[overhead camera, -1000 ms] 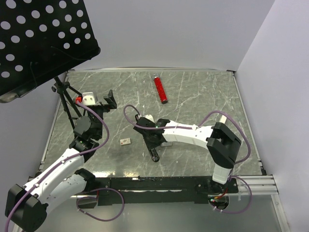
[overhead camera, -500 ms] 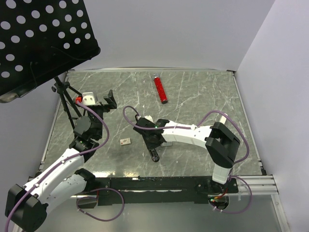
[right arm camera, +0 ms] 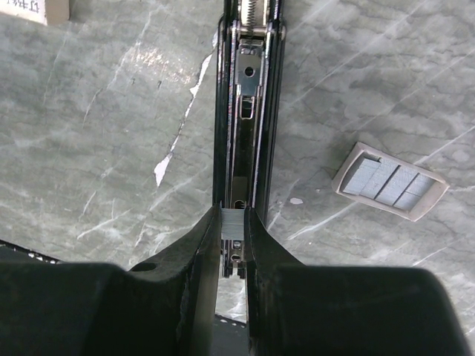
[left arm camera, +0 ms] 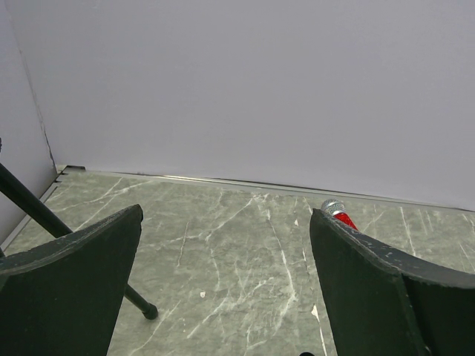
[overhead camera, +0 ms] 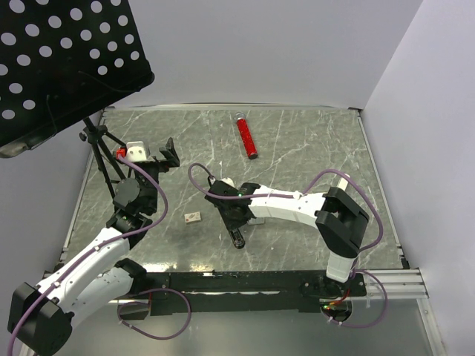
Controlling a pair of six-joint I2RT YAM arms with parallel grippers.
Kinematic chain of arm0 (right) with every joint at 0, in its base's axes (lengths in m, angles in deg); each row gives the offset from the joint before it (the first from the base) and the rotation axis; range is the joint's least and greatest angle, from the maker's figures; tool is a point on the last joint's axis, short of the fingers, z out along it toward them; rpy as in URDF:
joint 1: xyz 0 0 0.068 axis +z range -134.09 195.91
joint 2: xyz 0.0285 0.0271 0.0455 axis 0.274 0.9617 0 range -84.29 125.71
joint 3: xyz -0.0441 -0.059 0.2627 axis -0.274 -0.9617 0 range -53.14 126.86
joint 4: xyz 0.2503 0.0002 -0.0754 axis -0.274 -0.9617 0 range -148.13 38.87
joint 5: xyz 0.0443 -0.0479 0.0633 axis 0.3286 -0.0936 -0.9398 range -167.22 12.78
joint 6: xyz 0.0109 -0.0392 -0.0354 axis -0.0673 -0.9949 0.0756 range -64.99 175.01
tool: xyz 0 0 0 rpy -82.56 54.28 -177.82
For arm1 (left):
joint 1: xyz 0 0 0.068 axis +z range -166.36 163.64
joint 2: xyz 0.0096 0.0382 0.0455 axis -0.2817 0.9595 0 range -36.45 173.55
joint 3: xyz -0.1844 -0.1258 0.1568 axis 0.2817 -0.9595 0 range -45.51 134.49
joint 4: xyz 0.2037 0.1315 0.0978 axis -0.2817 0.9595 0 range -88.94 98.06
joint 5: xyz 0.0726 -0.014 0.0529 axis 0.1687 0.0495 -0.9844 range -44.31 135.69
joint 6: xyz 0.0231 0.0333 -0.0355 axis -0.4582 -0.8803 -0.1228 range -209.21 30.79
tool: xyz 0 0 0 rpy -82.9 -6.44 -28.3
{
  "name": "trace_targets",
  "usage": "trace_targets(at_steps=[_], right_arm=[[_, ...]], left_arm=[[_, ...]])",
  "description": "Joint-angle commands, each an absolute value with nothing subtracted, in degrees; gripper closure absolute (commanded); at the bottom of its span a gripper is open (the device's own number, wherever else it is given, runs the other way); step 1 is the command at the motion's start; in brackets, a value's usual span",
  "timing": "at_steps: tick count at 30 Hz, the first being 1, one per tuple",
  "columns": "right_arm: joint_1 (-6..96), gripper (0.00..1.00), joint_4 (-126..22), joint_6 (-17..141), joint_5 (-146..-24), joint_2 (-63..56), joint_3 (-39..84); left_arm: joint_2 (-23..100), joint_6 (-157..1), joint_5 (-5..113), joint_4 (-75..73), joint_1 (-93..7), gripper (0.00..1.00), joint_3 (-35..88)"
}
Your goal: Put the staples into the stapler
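- The right claw (right arm camera: 231, 225) is nearly closed, pinching the staples (right arm camera: 231, 220) by their long sides. That grip leaves the strip's underside free to drop in.
- The stapler (right arm camera: 252, 111) lies opened flat on the counter (right arm camera: 111, 111), with its channel facing up and the spring showing at the far end. It runs straight away from the wrist camera, so the strip is already in line with the channel.
- The staples sit over the near end of the channel, between its two black walls. I cannot tell whether they touch the rail or hang just above it.
- My reading is that the strip is at the point of being seated. What remains is to lower it squarely, let go, and close the stapler.
- A tray (right arm camera: 390, 180) of spare strips lies just right of the stapler, close by, likely the source of the strip.
- The left claw (left arm camera: 226, 252) is fully open with nothing in it, raised well to the left. It looks parked out of the way.
- The beige piece (overhead camera: 192, 217) lies left of the stapler, and the red tube (overhead camera: 247, 137) lies far back.
- The beige piece carries print, but it is cropped and too small to read. No brand shows on the stapler.
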State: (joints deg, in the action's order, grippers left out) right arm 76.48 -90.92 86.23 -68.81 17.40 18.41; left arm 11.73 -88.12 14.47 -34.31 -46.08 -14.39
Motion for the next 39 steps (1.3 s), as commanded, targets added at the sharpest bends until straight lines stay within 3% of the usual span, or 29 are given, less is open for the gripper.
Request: trace_targets(at_steps=[1,22,39], right_arm=[[76.4,0.91,-90.2,85.1,-69.8,18.4,18.2],[76.3,0.91,-95.8,83.8,-67.2,15.2,24.8],[76.2,0.91,-96.6,82.8,-67.5,16.3,23.1]], left_arm=[[11.0,-88.6,14.3,-36.4,-46.3,0.01,-14.7],[11.5,-88.6,14.0,-35.9,-46.3,0.01,-14.3],[16.6,-91.5,11.8,-37.1,-46.2,0.00,-14.3]])
